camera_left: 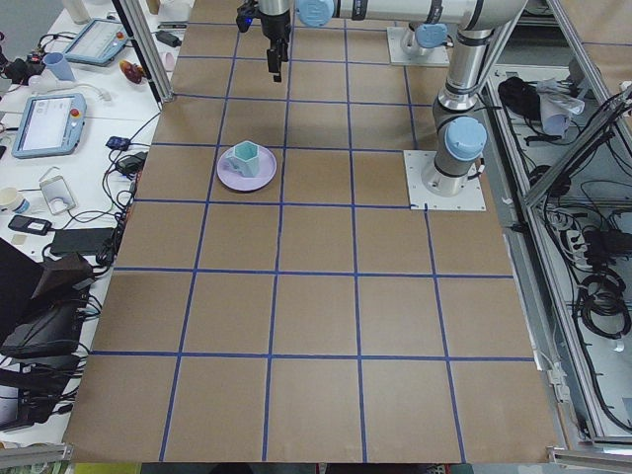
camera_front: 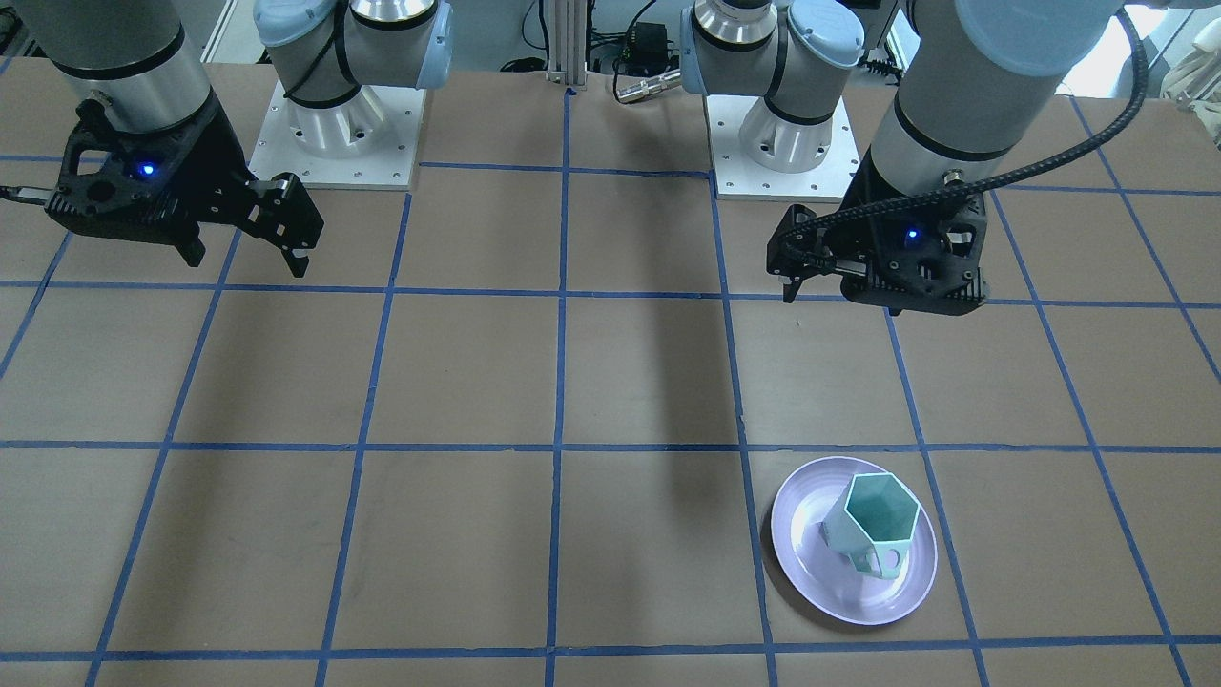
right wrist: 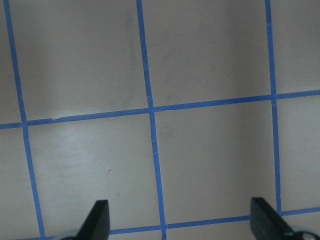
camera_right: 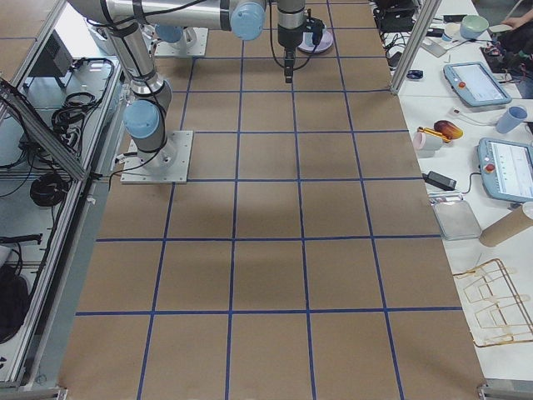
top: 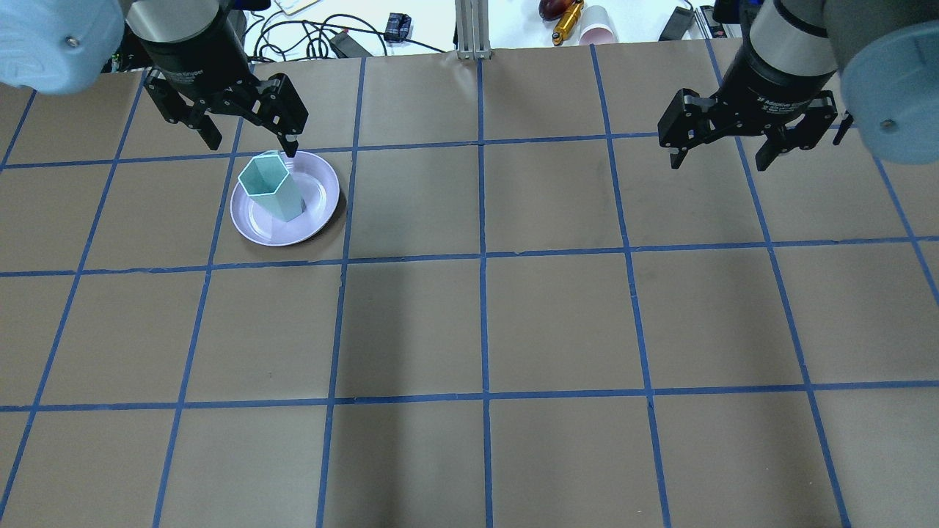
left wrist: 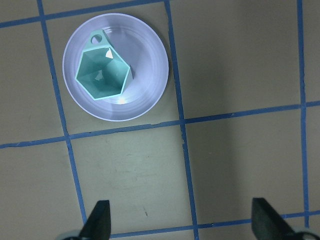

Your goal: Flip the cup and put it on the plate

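The pale mint-green cup point(camera_front: 870, 523) stands upright, mouth up, on the lavender plate point(camera_front: 839, 592), with its handle low on one side. The overhead view shows the cup point(top: 271, 187) and plate point(top: 319, 202) at the far left of the table. My left gripper point(top: 251, 145) is open and empty, raised above the table just off the plate's rim. In the left wrist view the cup point(left wrist: 102, 75) and plate point(left wrist: 150, 65) lie well ahead of the spread fingertips point(left wrist: 100, 215). My right gripper point(top: 719, 163) is open and empty, raised over the far right of the table.
The brown table carries a blue tape grid point(top: 482, 257). The two arm bases point(camera_front: 348, 124) point(camera_front: 782, 134) stand on white plates at the robot's edge. Cables, a pink cup point(top: 598, 26) and tools lie beyond the far edge.
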You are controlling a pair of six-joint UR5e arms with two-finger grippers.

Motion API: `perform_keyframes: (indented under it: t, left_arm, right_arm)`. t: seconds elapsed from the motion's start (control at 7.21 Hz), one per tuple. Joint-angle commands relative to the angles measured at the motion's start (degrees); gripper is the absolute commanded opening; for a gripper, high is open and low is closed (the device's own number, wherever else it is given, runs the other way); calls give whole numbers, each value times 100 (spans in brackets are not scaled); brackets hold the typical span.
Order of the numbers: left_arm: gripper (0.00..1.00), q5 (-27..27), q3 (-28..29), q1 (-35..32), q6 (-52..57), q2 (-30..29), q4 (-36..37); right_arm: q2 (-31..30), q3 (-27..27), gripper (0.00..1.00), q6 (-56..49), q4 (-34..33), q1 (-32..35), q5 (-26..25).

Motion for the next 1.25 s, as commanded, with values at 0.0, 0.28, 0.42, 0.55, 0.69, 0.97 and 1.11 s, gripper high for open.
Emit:
perform_keyframes:
  t: [0.0,0.28,0.42,0.55,0.69,0.97,1.11]
  left_arm:
    - [96,-10,-230,-1,-64,251,53]
    - [100,-10,-319,16,-82,445,194]
    - [100,-36,-406,25,-91,533,256]
    - [100,-324,-459,208,-369,638,378]
    - [100,-413,-503,375,-381,709,370]
    - [100,-379,-451,447,-398,683,362]
    - [100,-370,-425,438,-451,657,353]
  right_arm:
    - [-8,0,100,0,0,0,0]
    - [1,0,100,0,0,0,0]
    - [1,-9,100,0,0,0,0]
    - [1,0,100,0,0,0,0]
    - [1,-9,100,0,0,0,0]
    - [1,0,100,0,0,0,0]
    - [1,0,100,0,0,0,0]
